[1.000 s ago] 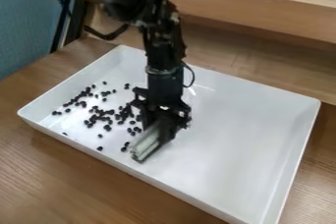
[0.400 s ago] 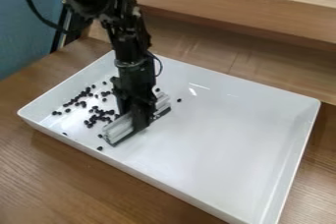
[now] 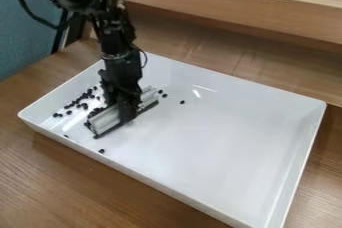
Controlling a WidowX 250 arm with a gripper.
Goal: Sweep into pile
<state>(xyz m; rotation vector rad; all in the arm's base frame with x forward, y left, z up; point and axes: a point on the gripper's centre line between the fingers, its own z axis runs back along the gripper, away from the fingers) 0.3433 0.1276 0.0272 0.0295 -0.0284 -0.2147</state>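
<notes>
The pincer (image 3: 125,108) hangs upright over the left part of the white tray (image 3: 220,147), seemingly pinching a pale ribbed bar (image 3: 105,121) with a dark lower edge. The bar slants from near left to far right. Small black beans (image 3: 84,97) lie scattered mostly left of it; a few sit just beside its far right end, another by the near wall.

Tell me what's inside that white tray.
Small dark pieces lie scattered in the tray; the gripper holds a pale bar there. Whatever bar and gripper cover is hidden.
</notes>
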